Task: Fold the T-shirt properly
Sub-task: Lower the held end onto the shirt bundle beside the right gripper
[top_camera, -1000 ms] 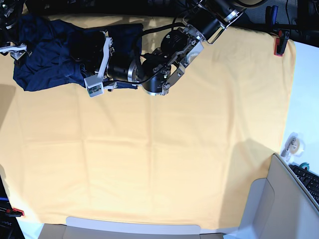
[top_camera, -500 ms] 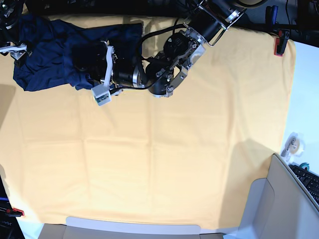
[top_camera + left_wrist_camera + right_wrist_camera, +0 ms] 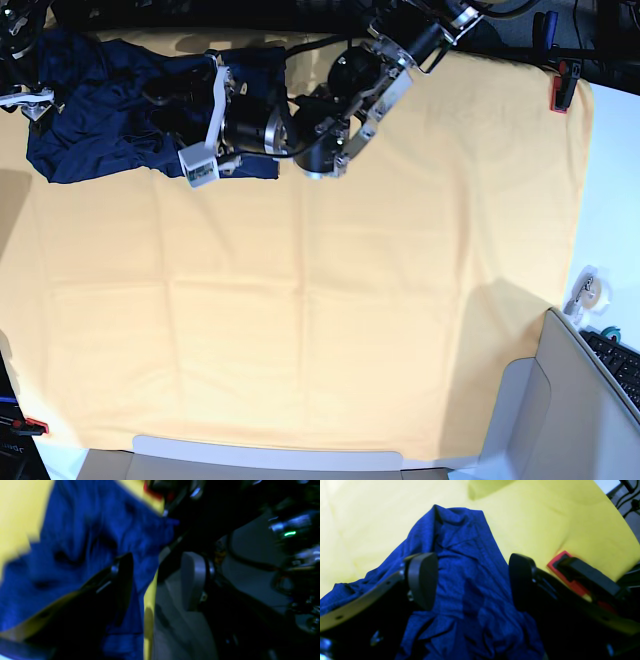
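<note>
Right gripper [image 3: 472, 580] spread wide over T-shirt [image 3: 467, 592], left gripper [image 3: 160, 580] seemingly parted, blurred

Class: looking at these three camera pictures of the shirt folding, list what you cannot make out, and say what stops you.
- Left wrist view: motion blur smears the T-shirt; whether the left gripper touches it is unclear.
- Base view: the left arm covers the shirt's right part.
- Right wrist view: the right gripper fingers hide the shirt's sides; the bottom edge crops it.

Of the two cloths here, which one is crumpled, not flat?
The navy shirt. It lies bunched, with many creases, in one corner, partly under the arms. The yellow cloth is spread out flat beneath it.
</note>
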`<state>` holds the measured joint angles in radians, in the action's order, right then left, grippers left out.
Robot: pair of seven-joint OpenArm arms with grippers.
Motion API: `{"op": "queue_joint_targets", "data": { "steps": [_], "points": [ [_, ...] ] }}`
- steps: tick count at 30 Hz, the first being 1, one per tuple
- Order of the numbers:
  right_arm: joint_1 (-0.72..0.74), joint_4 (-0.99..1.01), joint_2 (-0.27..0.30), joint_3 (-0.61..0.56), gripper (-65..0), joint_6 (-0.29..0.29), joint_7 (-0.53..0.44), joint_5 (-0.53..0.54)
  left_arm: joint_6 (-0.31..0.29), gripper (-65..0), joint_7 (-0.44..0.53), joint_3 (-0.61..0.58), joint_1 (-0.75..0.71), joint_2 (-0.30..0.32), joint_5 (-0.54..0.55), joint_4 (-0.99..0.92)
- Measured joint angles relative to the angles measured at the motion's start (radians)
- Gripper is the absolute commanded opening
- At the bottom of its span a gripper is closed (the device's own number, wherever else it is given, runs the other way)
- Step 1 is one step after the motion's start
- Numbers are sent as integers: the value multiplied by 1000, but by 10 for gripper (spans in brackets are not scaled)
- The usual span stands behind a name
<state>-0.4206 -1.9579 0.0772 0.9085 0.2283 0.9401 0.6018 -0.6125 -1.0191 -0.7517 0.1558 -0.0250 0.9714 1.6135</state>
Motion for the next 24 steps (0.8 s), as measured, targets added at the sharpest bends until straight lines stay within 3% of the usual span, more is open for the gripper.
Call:
{"op": "queue_joint_targets", "data": {
  "steps": [4, 7, 11, 12, 14, 17, 24],
  "points": [
    [-1, 52, 0, 0, -222, 0, 6, -16, 11, -650, -2, 84, 5, 80, -23, 22],
    [3, 72, 0, 0, -222, 0, 5, 0, 10, -642, -8, 106, -4, 118, -26, 18],
    [2, 77, 0, 0, -222, 0, 5, -3, 10, -650, 3, 99, -6, 125, -29, 18],
    [2, 77, 1, 0, -222, 0, 5, -3, 23, -650, 7, 99, -10, 125, -54, 18],
    [5, 77, 2, 0, -222, 0, 5, -3, 109, -650, 17, 99, -28, 125, -125, 21],
    [18, 77, 3, 0, -222, 0, 5, -2, 148, -650, 44, 69, -45, 111, -202, 18],
    [16, 77, 1, 0, -222, 0, 3, -3, 151, -650, 60, -32, -37, 61, -284, 20]
  ]
}}
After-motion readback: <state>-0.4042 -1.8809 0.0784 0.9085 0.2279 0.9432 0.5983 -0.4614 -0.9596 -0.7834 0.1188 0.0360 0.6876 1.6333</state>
